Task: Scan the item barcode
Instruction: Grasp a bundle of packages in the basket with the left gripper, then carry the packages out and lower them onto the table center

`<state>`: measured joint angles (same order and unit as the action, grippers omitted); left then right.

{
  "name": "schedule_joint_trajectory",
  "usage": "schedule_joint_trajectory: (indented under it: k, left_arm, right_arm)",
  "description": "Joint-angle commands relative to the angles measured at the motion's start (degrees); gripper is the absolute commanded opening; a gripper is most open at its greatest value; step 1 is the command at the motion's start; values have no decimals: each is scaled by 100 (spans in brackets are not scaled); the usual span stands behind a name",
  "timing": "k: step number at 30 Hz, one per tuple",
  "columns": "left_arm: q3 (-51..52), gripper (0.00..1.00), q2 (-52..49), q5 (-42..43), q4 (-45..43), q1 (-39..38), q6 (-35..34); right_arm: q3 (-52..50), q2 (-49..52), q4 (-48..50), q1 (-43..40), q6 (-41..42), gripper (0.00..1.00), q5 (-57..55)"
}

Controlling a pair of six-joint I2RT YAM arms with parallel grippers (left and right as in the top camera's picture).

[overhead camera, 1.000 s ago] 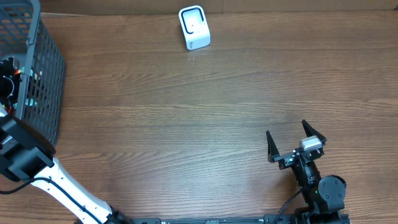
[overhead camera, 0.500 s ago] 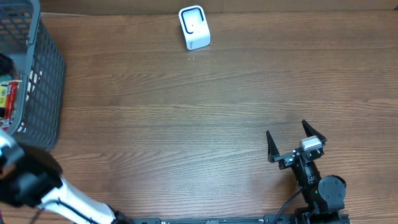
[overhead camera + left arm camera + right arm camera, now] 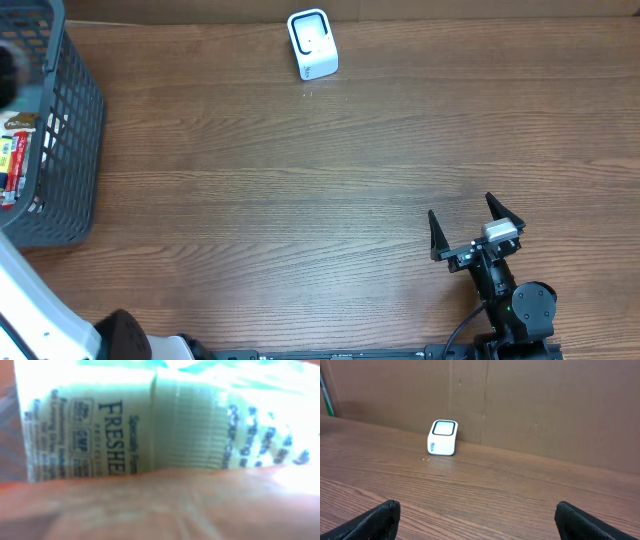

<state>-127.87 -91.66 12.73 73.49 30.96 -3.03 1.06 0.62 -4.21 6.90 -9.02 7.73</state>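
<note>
overhead, the left arm (image 3: 30, 315) has swung out from beside the basket (image 3: 75, 130) toward the near edge. left wrist view is filled by a printed packet (image 3: 125, 425), probably lifted for scanning; whether the left claw pinches it i cannot tell. right gripper (image 3: 462, 212) stays spread, and the scanner (image 3: 312, 44) stands well apart.

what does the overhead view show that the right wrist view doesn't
Only overhead: the grey mesh basket at the table's left edge, with packaged items inside. Only right wrist: the face of the cardboard wall rising behind the table. Both: the white scanner at the far edge, the wooden table, and the open right gripper, of which the wrist view catches just the two fingertips.
</note>
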Motion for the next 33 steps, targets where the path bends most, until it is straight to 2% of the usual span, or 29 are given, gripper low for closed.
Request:
schedule_joint_trajectory:
  k: [1, 6, 7, 16, 18, 21, 25, 33]
  left_arm:
    - [-131, 32, 234, 122, 374, -769, -138]
    - [-122, 31, 107, -389, 1067, -2070, -546]
    - [-116, 32, -2, -640, 1220, -2592, -809]
    - [-111, 31, -1202, -1408, 1412, -5178, -2225]
    - [-111, 30, -1513, -1421, 1368, -5584, -2538]
    - [-111, 19, -1969, -1362, 1261, -6168, -2898]
    - [-111, 18, -2555, -1342, 911, -6889, -3082]
    - [-111, 18, -3659, -1471, 376, -7744, -4232]
  right_arm:
    - [-61, -42, 20, 11, -4, 100, 46]
    - [-61, -42, 20, 11, -7, 100, 46]
    - [-61, -42, 17, 11, -4, 100, 46]
    - [-61, -39, 20, 11, -7, 100, 46]
    - [-61, -42, 17, 11, -4, 100, 46]
    - [-61, -42, 20, 11, -7, 100, 46]
    - [-61, -42, 17, 11, -7, 100, 46]
    - [-61, -42, 20, 11, -7, 100, 48]
